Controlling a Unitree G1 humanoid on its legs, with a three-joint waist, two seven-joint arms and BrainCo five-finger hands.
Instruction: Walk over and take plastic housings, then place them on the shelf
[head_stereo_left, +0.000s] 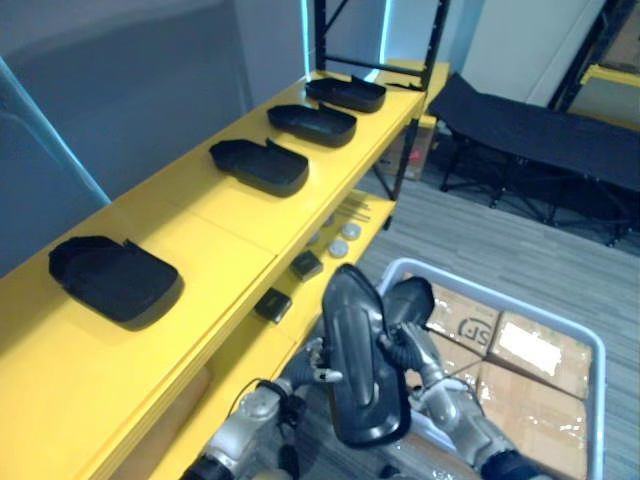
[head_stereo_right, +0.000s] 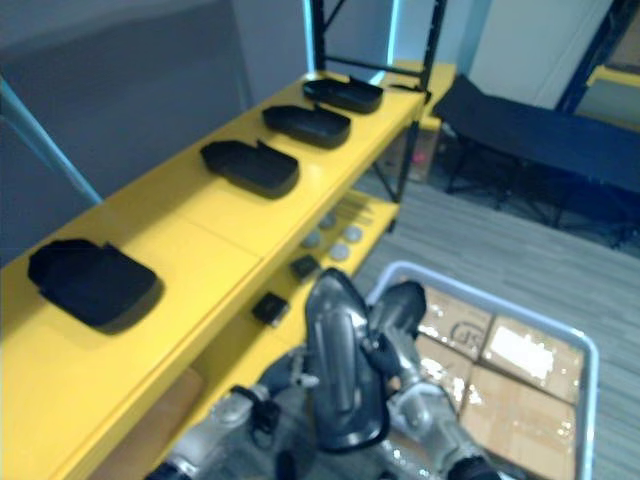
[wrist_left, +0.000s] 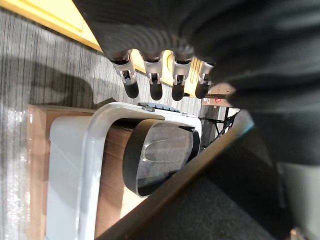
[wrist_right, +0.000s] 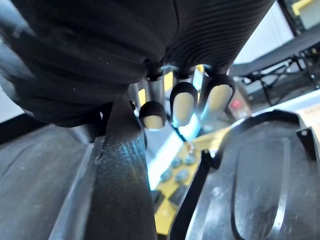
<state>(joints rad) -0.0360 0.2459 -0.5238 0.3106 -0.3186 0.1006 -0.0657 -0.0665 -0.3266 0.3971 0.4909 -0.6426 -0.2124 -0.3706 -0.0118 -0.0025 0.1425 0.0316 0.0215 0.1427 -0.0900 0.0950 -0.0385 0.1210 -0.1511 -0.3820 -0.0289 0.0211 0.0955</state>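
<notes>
on the top board of the yellow shelf (head_stereo_left: 230, 215) four black plastic housings lie in a row, apart from each other and hollow side up: the near housing (head_stereo_left: 112, 278), the second housing (head_stereo_left: 260, 164), the third housing (head_stereo_left: 313, 123) and the far housing (head_stereo_left: 347, 92). its lower board (head_stereo_left: 372, 228) carries some small parts (head_stereo_left: 305, 264). beside the shelf stands a white crate (head_stereo_left: 598, 420) with cardboard boxes (head_stereo_left: 530, 350) in it. in front of the shelf, over the near corner of the crate, the held housing (head_stereo_left: 362, 370) stands almost upright between both hands. the left hand (head_stereo_left: 312, 368) touches its left edge, and its fingers (wrist_left: 153, 75) are straight and side by side. the right hand (head_stereo_left: 408, 305) is at the right rim, with its fingers (wrist_right: 182, 105) curled over that rim.
</notes>
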